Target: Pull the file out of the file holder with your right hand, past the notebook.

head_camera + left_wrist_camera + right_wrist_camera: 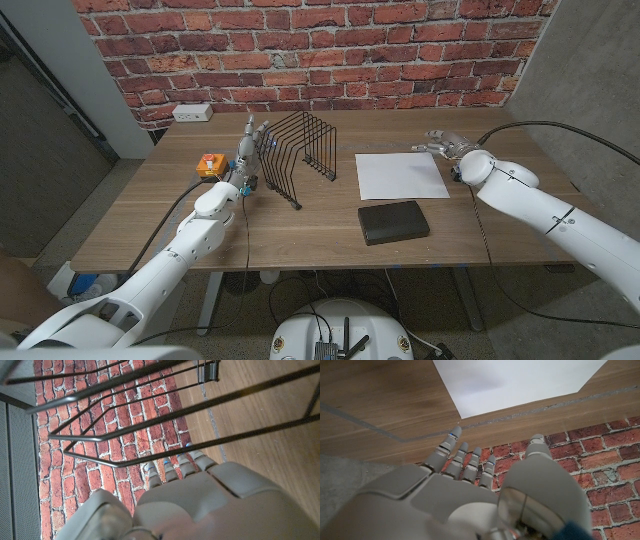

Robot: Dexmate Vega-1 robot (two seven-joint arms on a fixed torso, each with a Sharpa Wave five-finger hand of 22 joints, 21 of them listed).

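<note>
Red brick wall [300, 50] stands behind a wooden desk [300, 225]. On the desk the white file [400, 174] lies flat, already outside the black wire file holder [300, 152] and well apart from it, on the side of the right hand. The black notebook [393, 221] lies just in front of the file, toward the robot, so I judge the pull as nearly finished.

The right hand [450, 143] hovers at the far right corner of the file; its fingers [457, 457] are apart and hold nothing, which suggests it has let the sheet go. The left hand [252, 145] stands upright just beside the holder, fingers [175, 467] straight and close together, holding nothing; whether it touches the wires I cannot tell. Probably it is there to steady the holder against sliding.

A small orange object [209, 165] sits near the left arm, and a white power outlet [192, 113] lies at the desk's back edge. No writing or brand can be read on anything.
</note>
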